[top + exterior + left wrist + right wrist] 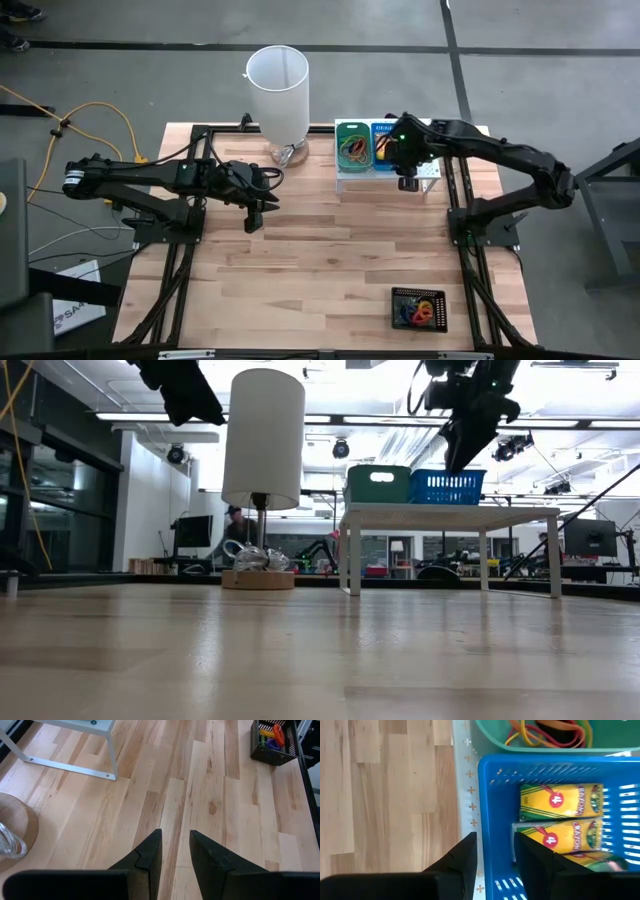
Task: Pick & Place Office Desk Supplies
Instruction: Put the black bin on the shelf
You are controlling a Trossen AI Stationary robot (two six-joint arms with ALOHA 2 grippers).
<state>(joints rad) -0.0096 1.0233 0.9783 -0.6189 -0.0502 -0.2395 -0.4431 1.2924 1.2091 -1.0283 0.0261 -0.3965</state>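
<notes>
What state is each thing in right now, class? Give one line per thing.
Left gripper: open, empty, above bare table.
Right gripper: open, empty, over the blue tray's edge.
Blue tray: on the white stand, holds yellow crayon packets.
Green tray: on the stand, holds rubber bands.
Black tray: on the table, holds coloured items.
Lamp: upright.

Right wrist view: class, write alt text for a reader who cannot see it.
The right gripper, fingers apart, hangs over the edge of a blue tray holding yellow crayon packets. Beside it, a green tray holds rubber bands; both stand on a white shelf above the wooden table.
</notes>
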